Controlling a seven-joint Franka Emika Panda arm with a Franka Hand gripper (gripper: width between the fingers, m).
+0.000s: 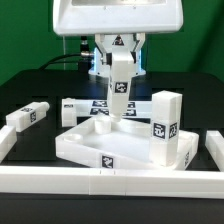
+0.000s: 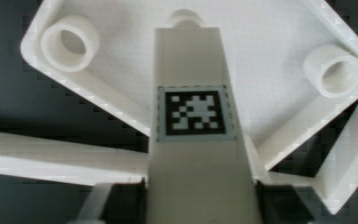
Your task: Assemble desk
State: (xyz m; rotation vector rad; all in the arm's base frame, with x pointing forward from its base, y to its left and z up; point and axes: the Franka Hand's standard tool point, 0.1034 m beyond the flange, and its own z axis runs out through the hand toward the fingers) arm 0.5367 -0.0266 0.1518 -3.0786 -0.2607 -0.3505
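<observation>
Leg at far left: short square white plastic loose leg (image 1: 28,117) with a black-and-white tag, lying on the black tabletop (image 1: 38,135) at ten o'clock from the panel in the exterior view.
Second leg: matching lying leg (image 1: 72,108) at eleven o'clock, near the panel's far rim.
Panel: wide white plastic desk panel (image 1: 85,148) with raised rim and round corner sockets (image 2: 69,45), mid-table.
Held leg: upright tagged held leg (image 1: 118,92), lower end at the panel's twelve o'clock edge; I cannot tell whether it touches.
Gripper: two-finger gripper (image 1: 118,62) pinching the held leg's upper end.
Standing leg: upright standing leg (image 1: 165,125) in the panel's four o'clock corner.
Rail: long white rail (image 1: 120,182) at six o'clock.
</observation>
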